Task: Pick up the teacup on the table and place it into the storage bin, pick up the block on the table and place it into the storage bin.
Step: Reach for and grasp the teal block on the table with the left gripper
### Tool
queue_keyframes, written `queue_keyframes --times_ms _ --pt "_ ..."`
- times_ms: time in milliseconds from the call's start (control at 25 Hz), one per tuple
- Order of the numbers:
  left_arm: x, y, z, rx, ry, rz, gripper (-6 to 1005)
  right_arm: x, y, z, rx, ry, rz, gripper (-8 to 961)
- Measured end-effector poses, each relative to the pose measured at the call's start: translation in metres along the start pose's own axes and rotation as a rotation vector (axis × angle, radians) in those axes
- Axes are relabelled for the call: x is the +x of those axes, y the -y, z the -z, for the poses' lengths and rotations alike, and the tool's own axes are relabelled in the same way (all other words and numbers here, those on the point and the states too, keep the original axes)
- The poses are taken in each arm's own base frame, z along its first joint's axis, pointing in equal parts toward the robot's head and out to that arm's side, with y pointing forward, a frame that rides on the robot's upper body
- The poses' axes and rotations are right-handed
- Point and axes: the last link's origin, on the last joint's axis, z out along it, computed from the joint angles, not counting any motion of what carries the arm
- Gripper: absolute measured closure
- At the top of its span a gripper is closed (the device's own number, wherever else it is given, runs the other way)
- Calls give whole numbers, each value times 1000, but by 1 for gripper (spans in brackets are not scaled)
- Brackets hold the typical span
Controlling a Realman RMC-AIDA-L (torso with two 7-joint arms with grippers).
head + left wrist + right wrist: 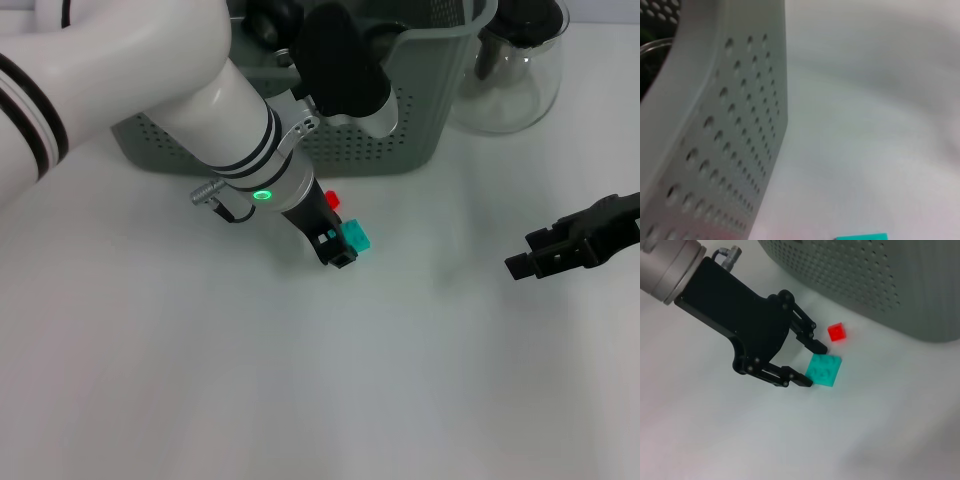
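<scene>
My left gripper is down at the table, fingers apart, tips just touching the small teal studded plastic block, near the big grey-green perforated plastic storage bin. Closing now could nudge the block away or catch one corner. My right gripper idles well apart, fingers apart. No readable writing.

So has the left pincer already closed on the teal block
No, the left pincer is open, its fingertips at the edge of the teal block, which lies flat on the table.
</scene>
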Motion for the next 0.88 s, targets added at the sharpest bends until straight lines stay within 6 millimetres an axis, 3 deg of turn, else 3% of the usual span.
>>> queue_keyframes --times_ms 160,720,880 --pt "1 0 0 1 -2 0 546 0 0 0 0 0 0 298" --pt "5 -2 3 -12 6 -2 530 1 1 1 2 0 -2 298" --pt "6 -3 2 -6 7 -3 434 1 1 1 3 -1 -3 298"
